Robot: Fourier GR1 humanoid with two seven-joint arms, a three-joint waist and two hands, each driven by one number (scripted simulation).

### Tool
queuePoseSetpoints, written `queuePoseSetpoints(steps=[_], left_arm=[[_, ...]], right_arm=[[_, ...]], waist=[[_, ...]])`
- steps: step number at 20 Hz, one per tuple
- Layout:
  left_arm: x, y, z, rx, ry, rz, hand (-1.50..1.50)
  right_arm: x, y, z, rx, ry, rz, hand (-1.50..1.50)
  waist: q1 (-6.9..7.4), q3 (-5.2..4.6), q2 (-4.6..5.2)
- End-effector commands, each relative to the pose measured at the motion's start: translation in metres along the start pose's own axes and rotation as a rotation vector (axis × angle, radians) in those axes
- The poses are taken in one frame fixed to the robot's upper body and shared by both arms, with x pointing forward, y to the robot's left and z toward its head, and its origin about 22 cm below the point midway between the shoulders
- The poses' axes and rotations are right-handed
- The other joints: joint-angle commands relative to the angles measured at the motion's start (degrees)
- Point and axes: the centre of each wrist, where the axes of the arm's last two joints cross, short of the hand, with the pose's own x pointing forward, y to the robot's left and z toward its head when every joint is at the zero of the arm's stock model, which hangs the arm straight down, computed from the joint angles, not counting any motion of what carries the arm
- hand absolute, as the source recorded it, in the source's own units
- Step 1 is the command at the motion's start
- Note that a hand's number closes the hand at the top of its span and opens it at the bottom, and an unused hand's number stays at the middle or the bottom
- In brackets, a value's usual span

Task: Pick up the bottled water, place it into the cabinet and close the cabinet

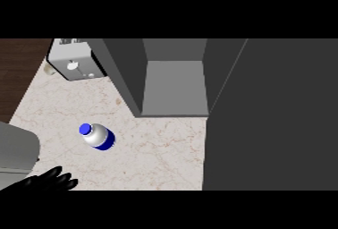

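A bottled water (98,136) with a blue cap and blue label stands on the marble counter (152,152), left of centre. Behind it and to the right is the dark grey cabinet (173,87), its inside open and bare; its open door (274,116) fills the right side of the view. My left hand (46,180) rests at the lower left edge, fingers relaxed, below and left of the bottle and apart from it. My right hand does not show.
A silver toaster (76,62) stands at the back left of the counter. A grey block (16,145) sits at the left edge, just above my left hand. Dark wood floor (20,62) shows beyond the counter's left edge.
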Motion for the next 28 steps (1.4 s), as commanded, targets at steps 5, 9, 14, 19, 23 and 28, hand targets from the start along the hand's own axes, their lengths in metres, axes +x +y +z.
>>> queuePoseSetpoints(steps=[5,9,14,19,23,28], left_arm=[[0.041,0.0,0.035,-0.013,0.023,0.016,-1.5],[0.044,-0.016,0.038,-0.008,0.01,0.029,-1.5],[0.058,-0.007,0.051,-0.014,0.036,0.021,-1.5],[0.059,0.006,0.059,0.063,0.027,0.018,-1.5],[0.048,0.005,0.066,0.136,0.021,-0.004,-1.5],[0.053,0.035,0.078,0.212,0.01,-0.037,-1.5]], right_arm=[[0.048,0.007,0.027,0.016,0.015,-0.023,-1.5],[0.046,0.006,0.031,0.028,-0.003,-0.046,-1.5],[0.042,-0.004,0.032,0.017,-0.005,-0.035,-1.5],[0.045,-0.006,0.039,0.031,0.026,-0.037,-1.5],[0.047,0.0,0.041,0.035,0.004,-0.06,-1.5],[0.051,-0.008,0.038,0.038,-0.003,-0.031,-1.5]], waist=[[0.31,-0.03,-0.07],[0.25,0.03,-0.09],[0.32,0.03,-0.09],[-0.6,0.04,0.01],[-0.78,0.0,-0.03],[-1.24,-0.04,0.17]])
